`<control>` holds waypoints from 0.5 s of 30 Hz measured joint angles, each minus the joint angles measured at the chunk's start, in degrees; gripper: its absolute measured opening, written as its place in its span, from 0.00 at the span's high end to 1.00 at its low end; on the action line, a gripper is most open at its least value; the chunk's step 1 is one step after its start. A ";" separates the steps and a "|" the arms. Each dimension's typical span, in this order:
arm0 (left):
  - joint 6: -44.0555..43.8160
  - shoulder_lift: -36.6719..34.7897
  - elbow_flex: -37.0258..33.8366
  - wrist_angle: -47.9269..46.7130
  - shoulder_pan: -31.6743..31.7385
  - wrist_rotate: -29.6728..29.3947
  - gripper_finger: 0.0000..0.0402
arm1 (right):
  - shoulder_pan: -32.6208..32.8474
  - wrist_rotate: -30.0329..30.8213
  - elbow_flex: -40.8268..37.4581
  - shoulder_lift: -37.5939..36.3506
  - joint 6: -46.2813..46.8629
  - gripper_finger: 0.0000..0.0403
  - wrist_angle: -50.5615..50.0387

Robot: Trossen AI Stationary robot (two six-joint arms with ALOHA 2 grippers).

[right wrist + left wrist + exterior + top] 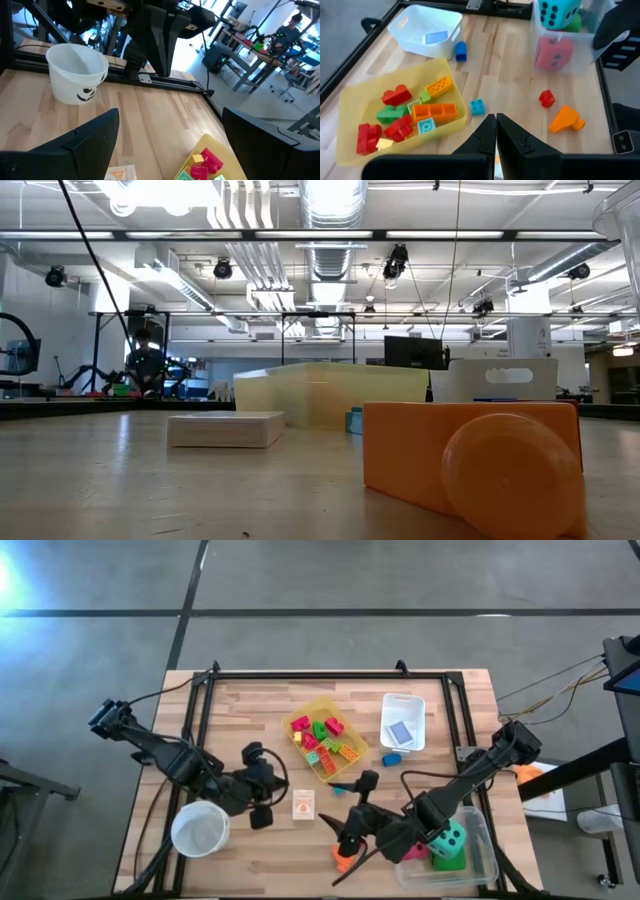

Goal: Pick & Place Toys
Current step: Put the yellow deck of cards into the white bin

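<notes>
White card, print perhaps orange

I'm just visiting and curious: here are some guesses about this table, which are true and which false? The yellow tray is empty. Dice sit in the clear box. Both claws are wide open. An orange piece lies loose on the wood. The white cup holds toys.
1. The yellow tray is empty. False: it holds red, green, orange and yellow blocks.
2. Dice sit in the clear bin. True.
3. Both grippers are wide open. False: the left gripper is shut, empty; the right gripper is open.
4. An orange block lies loose on the table. True.
5. The white bowl holds toys. False: it looks empty.
</notes>
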 joint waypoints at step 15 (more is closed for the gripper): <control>4.85 2.45 -2.83 -2.07 0.37 1.93 0.73 | 0.66 0.01 0.00 -0.04 4.23 0.14 -5.06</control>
